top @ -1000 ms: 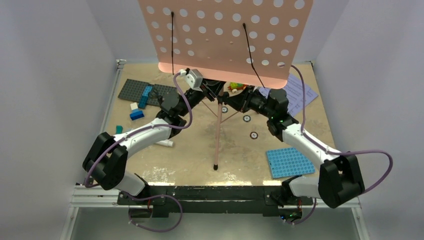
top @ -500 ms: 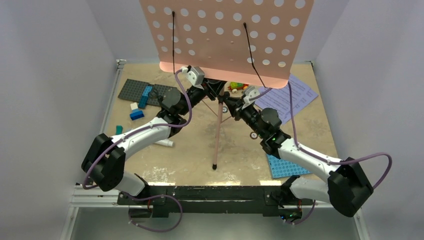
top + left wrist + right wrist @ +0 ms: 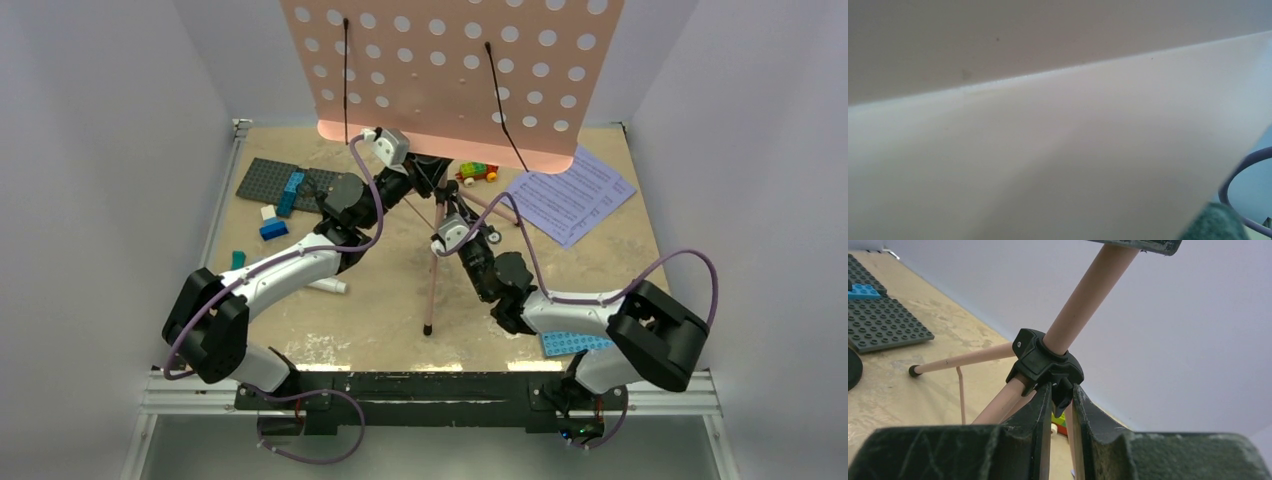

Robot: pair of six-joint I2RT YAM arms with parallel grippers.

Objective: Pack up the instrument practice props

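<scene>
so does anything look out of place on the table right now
Nothing damaged. The lavender sheet-music pages lie flat on the table, far right, not on the pink music stand, and loose toy bricks sit scattered by the grey plate.

Both arms reach forward and inward. The left hand (image 3: 418,178) (fingers hidden from view) angles rightward; the right hand (image 3: 1062,390) has its fingers pinched nearly together.
</scene>
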